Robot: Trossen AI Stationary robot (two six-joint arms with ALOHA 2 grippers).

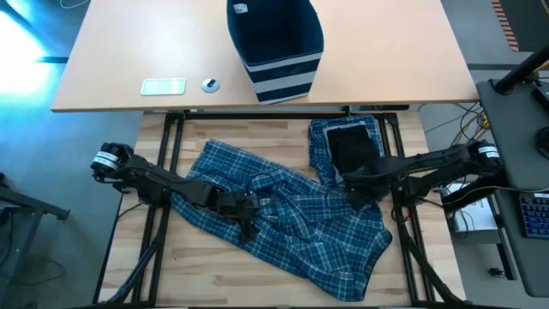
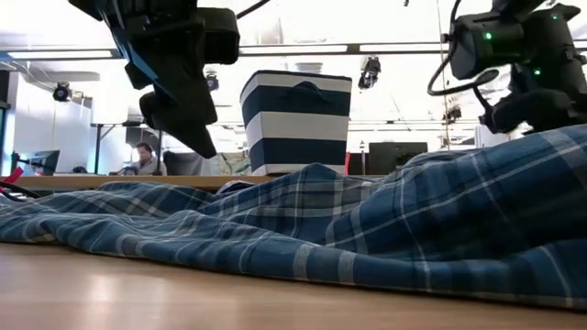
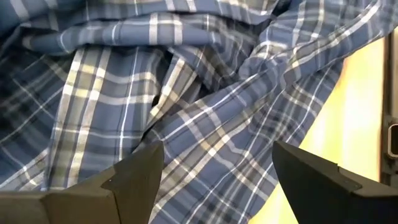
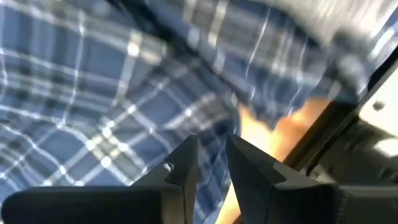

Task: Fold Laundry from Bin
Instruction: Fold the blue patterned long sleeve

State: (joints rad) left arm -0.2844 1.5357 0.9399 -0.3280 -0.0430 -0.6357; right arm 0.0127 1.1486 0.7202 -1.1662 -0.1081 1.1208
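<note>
The wooden table (image 1: 214,283) is carrying a large blue-and-white plaid garment (image 1: 292,219), which is lying crumpled and spread diagonally across its middle, reaching from the left-centre toward the near right corner. In the low view the same plaid cloth (image 2: 385,229) is rising in soft folds across the whole width.

The navy bin (image 1: 276,43) with pale stripes round its lower half is standing upright on the farther desk (image 1: 129,51), well apart from the garment; its inside is looking dark and nothing can be told of its contents.

A smaller folded plaid piece (image 1: 324,146) is lying at the table's far right, with a black piece (image 1: 353,148) resting on top of it.

The left gripper (image 1: 247,213) is hovering over the garment's middle with its fingers (image 3: 134,180) spread wide, grasping nothing. The right gripper (image 1: 358,199) is hanging over the cloth's right part, just beside the black piece; its fingers (image 4: 180,171) are standing close together with a narrow gap, and no cloth is showing between them.

A pale flat device (image 1: 163,86) and a small round object (image 1: 210,84) are lying on the desk, left of the bin.
</note>
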